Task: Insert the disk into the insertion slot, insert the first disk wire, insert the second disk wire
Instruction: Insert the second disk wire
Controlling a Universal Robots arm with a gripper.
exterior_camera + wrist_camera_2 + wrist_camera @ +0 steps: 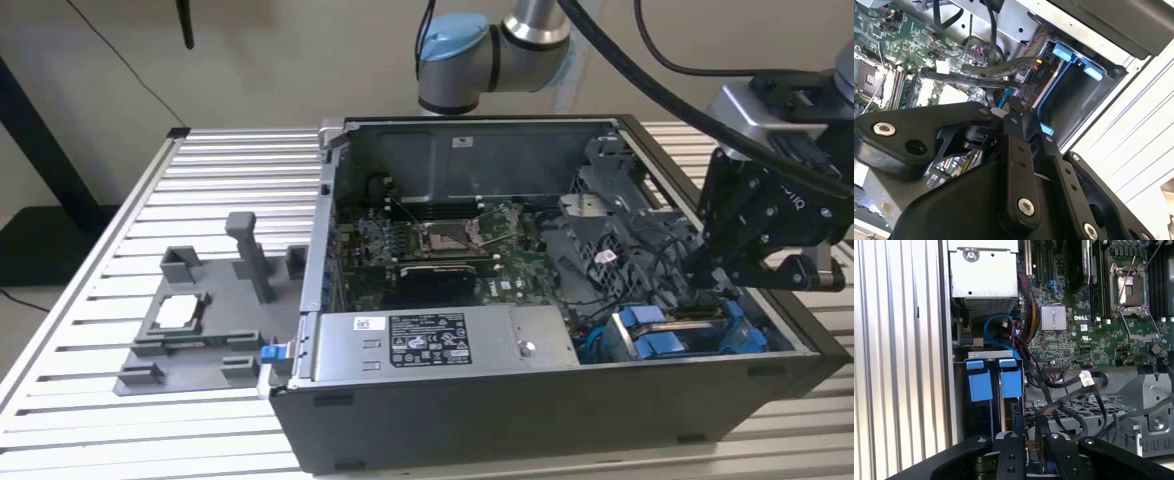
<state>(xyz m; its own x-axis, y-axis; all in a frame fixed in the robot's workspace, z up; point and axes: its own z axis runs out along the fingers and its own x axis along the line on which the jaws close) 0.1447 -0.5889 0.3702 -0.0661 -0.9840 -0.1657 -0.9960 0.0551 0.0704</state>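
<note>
Exterior view: claw [705, 285] is hanging inside the open computer case [534, 400], above the disk [681, 330] sitting in the insertion slot [787, 345]; cannot tell whether claw is open or closed.

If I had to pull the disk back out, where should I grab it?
Probably by the blue end tabs of the disk, coming straight down from the open top of the case; only the tabs stand clear of the slot, and cables crowd the motherboard side.

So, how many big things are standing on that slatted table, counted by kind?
Open computer case: 1
Grey plastic tray: 1
Total: 2
</note>
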